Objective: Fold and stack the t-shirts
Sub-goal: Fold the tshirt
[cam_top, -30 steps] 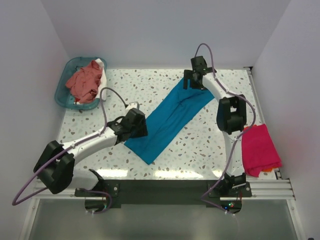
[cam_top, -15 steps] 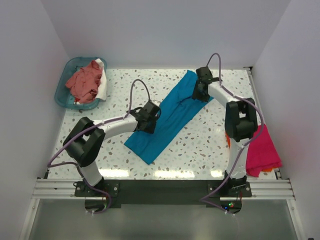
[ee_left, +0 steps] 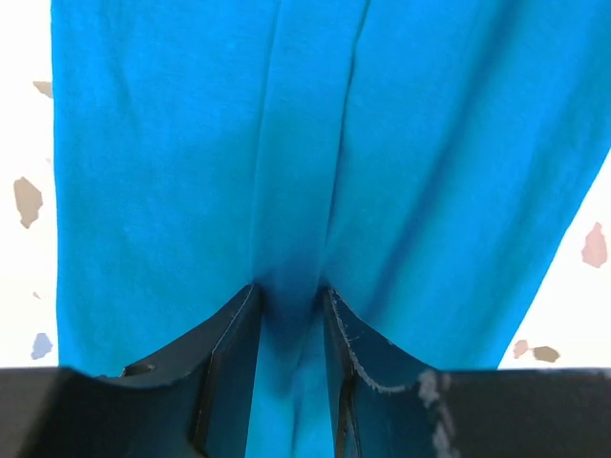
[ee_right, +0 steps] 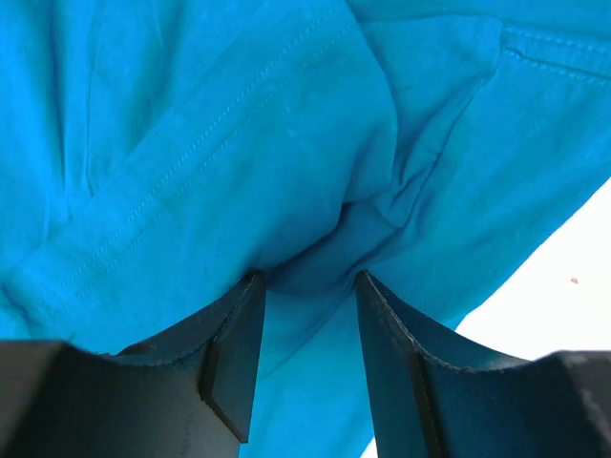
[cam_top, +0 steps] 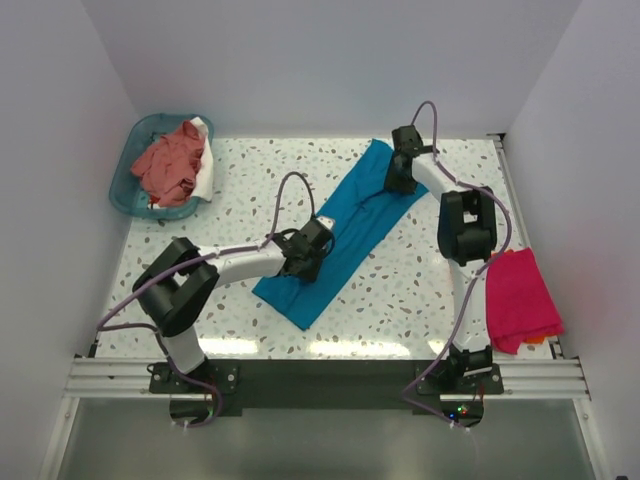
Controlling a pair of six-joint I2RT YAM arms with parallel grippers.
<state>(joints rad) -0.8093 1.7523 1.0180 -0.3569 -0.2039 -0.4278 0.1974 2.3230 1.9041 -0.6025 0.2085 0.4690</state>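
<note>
So that both ends can seemingly be lifted together for a fold, the left gripper (ee_left: 289, 320) nips a ridge of the long teal-blue cloth t-shirt (cam_top: 352, 225) between near-closed fingers. The right gripper (ee_right: 307, 315), slightly wider, clamps bunched fabric, with the shirt stretched between them.

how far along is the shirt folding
Done: one magenta-pink t-shirt lies folded at the right edge of the table. In hand: the teal-blue t-shirt, narrowed to a long strip, pinched by the left gripper and right gripper. Left: the salmon-pink t-shirt and white t-shirt, crumpled in the basket.
</note>
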